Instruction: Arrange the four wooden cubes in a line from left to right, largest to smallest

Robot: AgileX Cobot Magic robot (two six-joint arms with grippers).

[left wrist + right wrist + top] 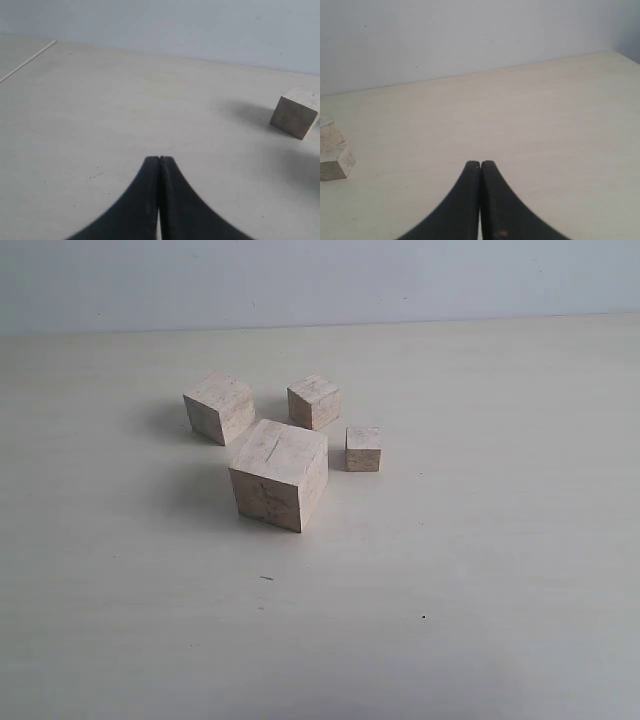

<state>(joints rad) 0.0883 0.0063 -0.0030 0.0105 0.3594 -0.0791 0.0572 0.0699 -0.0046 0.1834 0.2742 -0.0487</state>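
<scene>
Pressed together, empty: left fingers (142,200), right fingers (462,200). Around largest cube (278,475): second cube (219,407) at eleven o'clock, third cube (314,402) at one, smallest cube (363,448) at two.

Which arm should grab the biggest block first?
Probably the left. The biggest block belongs at the row's left end, which is the left arm's side. The left gripper and right gripper are both shut, touching no block.

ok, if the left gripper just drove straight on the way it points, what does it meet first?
Nothing, as far as its wrist view shows: ahead of the shut left gripper lies bare table up to the wall. One cube sits well off that line. Depth is unclear.
</scene>
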